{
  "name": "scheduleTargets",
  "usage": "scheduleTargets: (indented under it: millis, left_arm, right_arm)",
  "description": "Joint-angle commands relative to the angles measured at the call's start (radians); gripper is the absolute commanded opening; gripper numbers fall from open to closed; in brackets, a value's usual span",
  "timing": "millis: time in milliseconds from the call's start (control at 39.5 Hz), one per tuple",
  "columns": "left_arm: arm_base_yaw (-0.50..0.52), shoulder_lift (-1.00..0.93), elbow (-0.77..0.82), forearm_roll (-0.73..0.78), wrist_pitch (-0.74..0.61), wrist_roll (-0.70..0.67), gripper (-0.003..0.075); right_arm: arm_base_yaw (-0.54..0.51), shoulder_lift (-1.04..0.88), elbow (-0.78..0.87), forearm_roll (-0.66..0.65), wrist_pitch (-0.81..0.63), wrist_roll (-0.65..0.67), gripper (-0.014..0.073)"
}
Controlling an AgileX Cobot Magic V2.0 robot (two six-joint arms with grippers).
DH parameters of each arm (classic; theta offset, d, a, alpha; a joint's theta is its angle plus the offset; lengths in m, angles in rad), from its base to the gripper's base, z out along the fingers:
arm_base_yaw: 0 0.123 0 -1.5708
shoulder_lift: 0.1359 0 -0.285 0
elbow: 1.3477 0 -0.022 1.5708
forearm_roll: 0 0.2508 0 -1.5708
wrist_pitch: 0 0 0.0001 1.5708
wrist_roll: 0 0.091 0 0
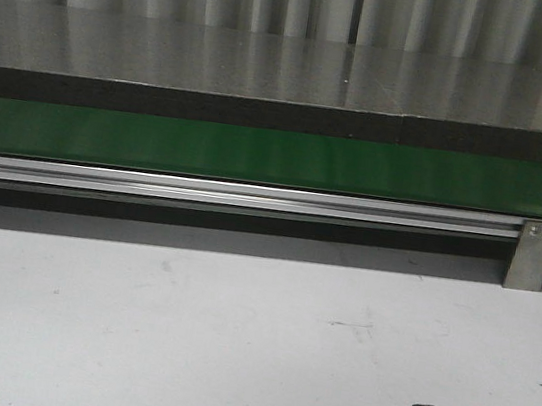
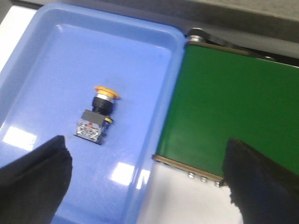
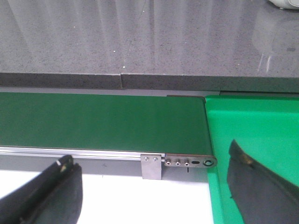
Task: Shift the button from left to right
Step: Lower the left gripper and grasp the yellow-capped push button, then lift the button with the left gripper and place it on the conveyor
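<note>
The button [image 2: 96, 114], with an orange-yellow cap and a black body, lies on its side in a blue tray [image 2: 51, 65] in the left wrist view. My left gripper [image 2: 149, 179] is open and empty, above the tray's near rim, apart from the button. My right gripper [image 3: 154, 186] is open and empty over the white table, in front of the conveyor's right end. Neither gripper nor the button shows in the front view.
A green conveyor belt [image 1: 257, 156] with an aluminium rail [image 1: 232, 196] runs across the front view, and also shows in the left wrist view [image 2: 233, 102] and the right wrist view [image 3: 103, 121]. A green tray [image 3: 252, 126] sits at its right end. A dark counter [image 1: 270, 67] lies behind.
</note>
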Motion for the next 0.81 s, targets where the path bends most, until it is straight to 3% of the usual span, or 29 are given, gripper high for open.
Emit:
scheduleTargets:
  millis: [0,253,531,784]
  left_arm:
    - [0.054,0.061,-0.094,0.006,-0.011,0.005,0.0615]
    - [0.141,0.257,-0.226,0.006,-0.001,0.107,0.0615]
    - [0.182,0.444,-0.339,-0.006,0.111,0.218,0.0615]
    - [0.238,0.555,-0.429,-0.128,0.161,0.393,0.0615]
  right_arm:
    - [0.002,0.011,-0.035,-0.003,-0.082,-0.004,0.0644]
    - [0.002,0.011,-0.035,-0.003,-0.082,-0.004,0.0644]
    - [0.002,0.011,-0.035,-0.003,-0.082,-0.004,0.0644]
    - [0.002,0.011,-0.035,-0.003,-0.080,-0.004,0.0644]
